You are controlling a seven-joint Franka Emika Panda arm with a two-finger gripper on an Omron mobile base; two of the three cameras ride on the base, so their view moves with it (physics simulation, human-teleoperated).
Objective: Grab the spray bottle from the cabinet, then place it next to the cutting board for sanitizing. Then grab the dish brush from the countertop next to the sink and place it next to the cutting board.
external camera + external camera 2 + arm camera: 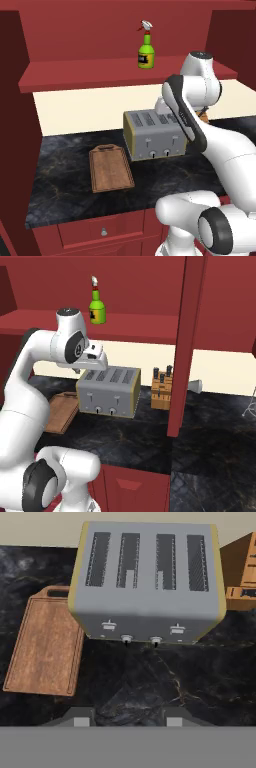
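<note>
Glossy black marbled countertop [65, 195] under a dark red wooden wall cabinet [75, 30].
The small green spray bottle [146, 50] stands upright on the cabinet shelf, red nozzle pointing left (in the left base view); gripper [127, 719] jaws spread, empty, above the counter before the grey four-slot toaster [147, 582], flat brown wooden cutting board [45, 647] just beside it.

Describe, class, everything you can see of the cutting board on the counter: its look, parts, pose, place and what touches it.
The cutting board is a flat, brown wooden rectangle with visible grain, a shallow groove running inside its edge, and a short arched handle at its far end. It lies flat on the glossy black countertop, just left of the grey four-slot toaster, its long side running away from the counter's front edge. Nothing rests on it, and only the countertop touches it.
</note>
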